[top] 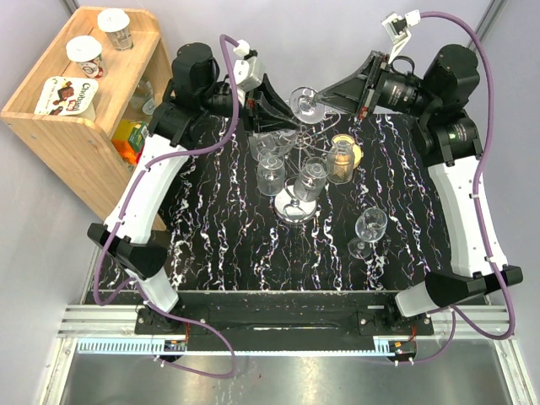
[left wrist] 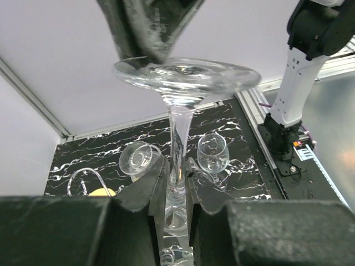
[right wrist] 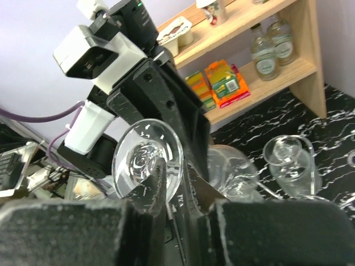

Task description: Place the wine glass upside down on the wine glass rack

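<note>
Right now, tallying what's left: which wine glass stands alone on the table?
The upright wine glass beside the right arm; the rest cluster at the rack or are held.

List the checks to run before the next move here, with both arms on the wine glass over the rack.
1. Left end effector shut on the wine glass stem: ok.
2. Right end effector pinching the glass's foot: ok.
3. Glass fully inverted: cannot tell; it looks tilted.
4. Free arm on the wine glass rack: no; both arms are on the glass.
5. Standing glass apart from the rack: ok.
</note>
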